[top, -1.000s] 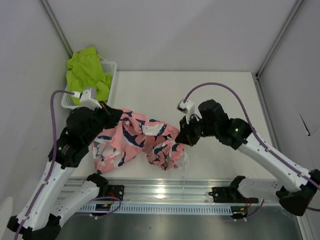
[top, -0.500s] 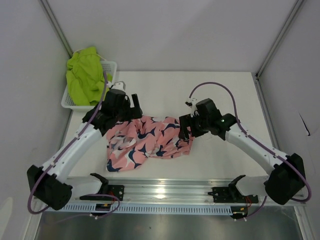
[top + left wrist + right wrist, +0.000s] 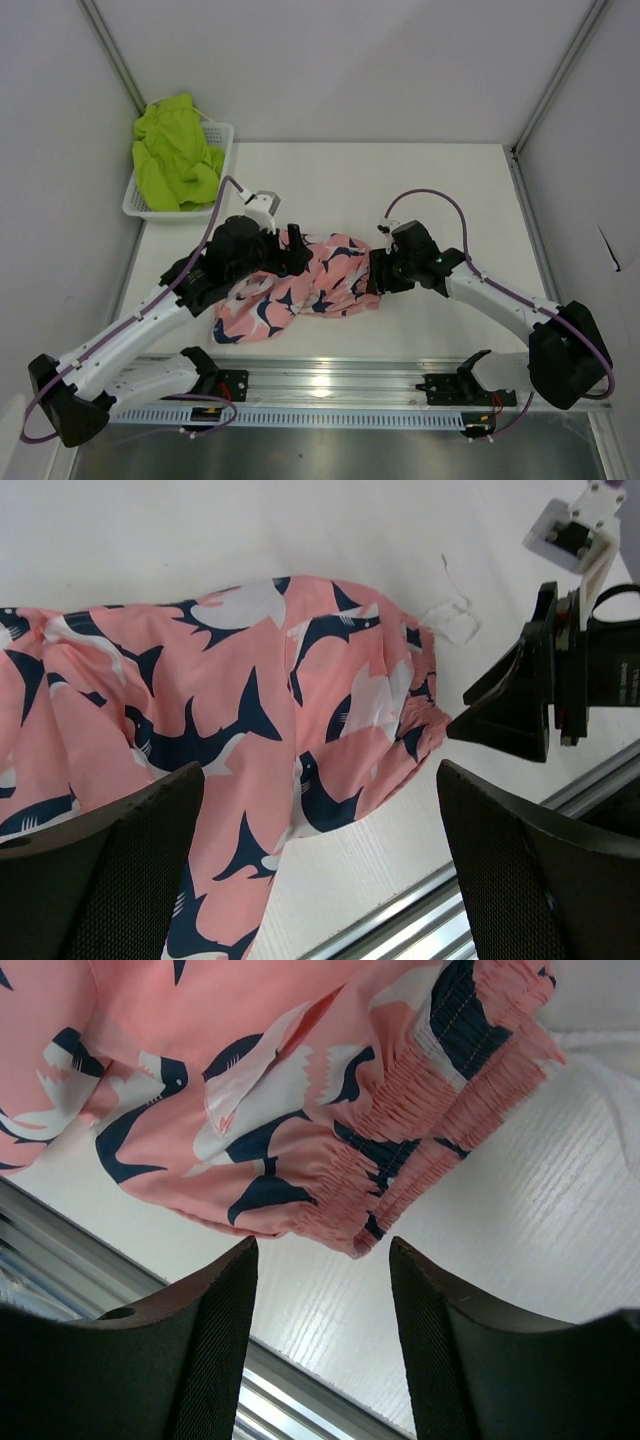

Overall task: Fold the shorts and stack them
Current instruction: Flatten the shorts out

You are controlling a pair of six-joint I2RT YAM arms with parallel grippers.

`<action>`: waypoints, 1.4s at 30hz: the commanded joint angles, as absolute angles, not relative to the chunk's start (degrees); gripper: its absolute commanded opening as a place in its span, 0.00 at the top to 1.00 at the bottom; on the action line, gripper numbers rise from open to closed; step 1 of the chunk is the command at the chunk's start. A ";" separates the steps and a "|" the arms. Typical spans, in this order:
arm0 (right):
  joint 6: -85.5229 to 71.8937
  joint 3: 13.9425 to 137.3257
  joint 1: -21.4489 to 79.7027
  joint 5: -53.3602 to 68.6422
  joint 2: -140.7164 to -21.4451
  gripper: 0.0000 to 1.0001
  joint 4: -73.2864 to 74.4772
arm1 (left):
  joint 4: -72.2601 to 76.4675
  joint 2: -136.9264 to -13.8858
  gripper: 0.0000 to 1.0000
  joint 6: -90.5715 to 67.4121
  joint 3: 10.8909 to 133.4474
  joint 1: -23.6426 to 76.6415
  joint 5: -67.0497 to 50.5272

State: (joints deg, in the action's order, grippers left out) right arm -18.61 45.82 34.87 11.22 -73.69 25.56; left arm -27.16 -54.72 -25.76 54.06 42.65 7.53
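One pair of pink shorts lies crumpled, elastic waistband ruffled.

On my right claw, black finger pads look matt, cross-hatched; pink shark-print cloth shorts soft, puckered; white tabletop finely ribbed.

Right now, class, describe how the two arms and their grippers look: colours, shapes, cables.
The left arm and right arm are white tube-like links joined by bulky black joints. A purple cable loops out from each wrist, and a small white-grey camera box sits on the left wrist. The left gripper and right gripper each have two broad black fingers with a fine woven-looking texture.
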 commanded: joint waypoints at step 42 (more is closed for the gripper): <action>-27.78 42.18 28.83 24.87 -69.62 1.00 12.74 | 1.04 -55.54 0.01 -21.18 38.06 44.64 -10.90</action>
State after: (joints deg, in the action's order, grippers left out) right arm -27.64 39.03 30.02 21.23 -72.73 12.67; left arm -4.62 -54.50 -23.42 38.98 43.77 -5.41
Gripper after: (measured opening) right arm 0.009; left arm 0.990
